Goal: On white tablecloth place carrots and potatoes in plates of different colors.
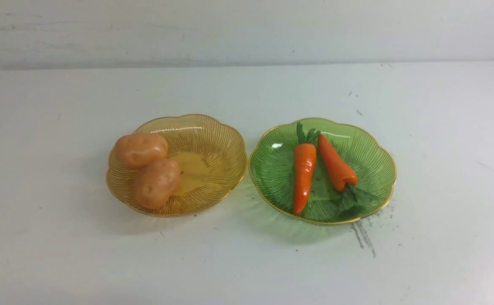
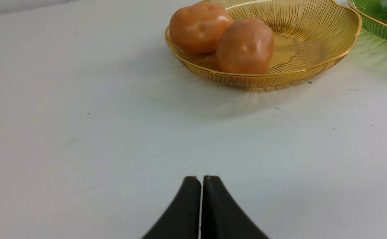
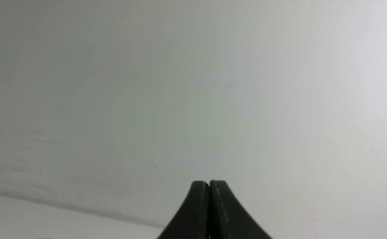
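Just left of the green plate (image 1: 369,148) on the white tablecloth (image 1: 60,254) of the desk, rims nearly touching: amber plate (image 1: 221,144), translucent, ribbed, gold scalloped edge. Inside it, on the side away from the green plate, two tan-orange dimpled potatoes, far potato (image 1: 141,149) touching near potato (image 1: 157,183). Inside the green plate, two glossy orange carrots: left carrot (image 1: 304,176) with leaves pointing away, right carrot (image 1: 336,164) reversed, leaves toward the near rim. Left pincer (image 2: 201,181) closed on nothing, low over bare cloth, well apart from the green plate. Right pincer (image 3: 209,184) likewise closed, empty.
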